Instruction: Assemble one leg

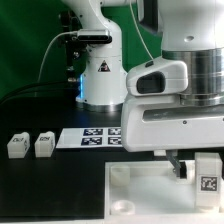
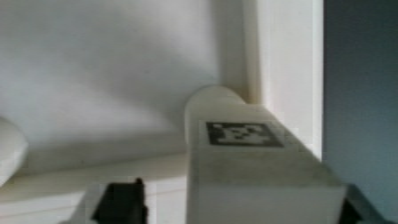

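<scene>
My gripper [image 1: 200, 176] is over the right part of the large white panel [image 1: 130, 186], its jaws on either side of an upright white leg [image 1: 208, 177] with a black-and-white tag. In the wrist view the leg [image 2: 249, 150] runs away from the gripper [image 2: 246, 205] toward the panel's edge. The far finger touches the leg. A light gap shows between the other finger [image 2: 121, 200] and the leg, so the jaws are open. Whether the leg's lower end sits in a socket is hidden. Two more legs [image 1: 17, 146] [image 1: 43, 145] lie on the black table at the exterior view's left.
The marker board [image 1: 88, 138] lies flat behind the panel. The robot base [image 1: 100, 70] stands at the back. The arm's white body [image 1: 175, 95] fills the exterior view's right. Dark table [image 2: 365, 60] shows beyond the panel's edge in the wrist view.
</scene>
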Controlling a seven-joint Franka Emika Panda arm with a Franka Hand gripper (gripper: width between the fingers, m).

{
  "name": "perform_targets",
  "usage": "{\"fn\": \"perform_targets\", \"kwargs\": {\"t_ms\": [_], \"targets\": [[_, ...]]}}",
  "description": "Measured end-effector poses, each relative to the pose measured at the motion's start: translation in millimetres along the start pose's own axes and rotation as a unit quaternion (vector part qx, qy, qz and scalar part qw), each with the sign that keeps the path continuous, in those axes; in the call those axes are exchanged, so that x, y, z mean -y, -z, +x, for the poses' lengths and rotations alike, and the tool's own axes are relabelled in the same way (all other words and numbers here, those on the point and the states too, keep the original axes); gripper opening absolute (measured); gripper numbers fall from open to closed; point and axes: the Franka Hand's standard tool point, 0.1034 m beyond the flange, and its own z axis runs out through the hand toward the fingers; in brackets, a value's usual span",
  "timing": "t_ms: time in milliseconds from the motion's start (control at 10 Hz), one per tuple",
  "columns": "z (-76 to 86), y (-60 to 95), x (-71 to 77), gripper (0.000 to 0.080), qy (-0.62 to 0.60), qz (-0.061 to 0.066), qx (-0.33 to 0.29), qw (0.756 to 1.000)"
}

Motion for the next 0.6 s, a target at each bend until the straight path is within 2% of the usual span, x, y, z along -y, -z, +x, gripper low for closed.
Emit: {"fn": "perform_targets", "kwargs": {"t_ms": [100,400,500,600], "targets": [[-0.1,0.0,0.4,0.0291,-0.025,0.000,0.000,1.000],[-0.8,-0.7,0.4,0.0292,-0.183,0.004,0.002,0.983],[-0.2,-1.3,-0.1,0.0292,-0.260,0.010,0.005,0.966],[-1.0,-2.0,0.8,0.0292,-0.376,0.015,0.011,0.926]]}}
